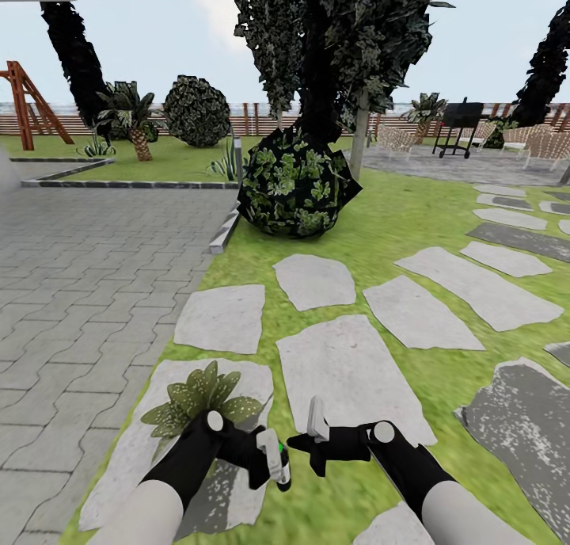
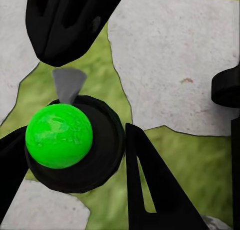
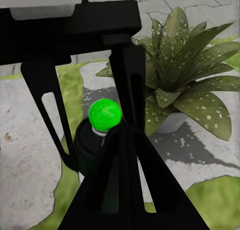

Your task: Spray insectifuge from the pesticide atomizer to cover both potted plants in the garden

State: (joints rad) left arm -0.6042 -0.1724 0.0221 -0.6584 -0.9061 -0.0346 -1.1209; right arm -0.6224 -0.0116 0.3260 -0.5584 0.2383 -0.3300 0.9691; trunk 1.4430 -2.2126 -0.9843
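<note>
Pesticide atomizer point(image 2: 75, 142), a small rigid bottle that looks light and slick-sided, sits pinched at its dark round body between the left gripper point(image 1: 265, 458) jaws, best held there; right gripper point(image 1: 317, 438) jaws closed, empty.

1. No readable text, labels, brands, numbers or signs in any view.
2. Pesticide atomizer point(image 1: 275, 459) between the left gripper's point(image 1: 269, 470) fingers: plain dark body, green ball, no lettering legible.
</note>
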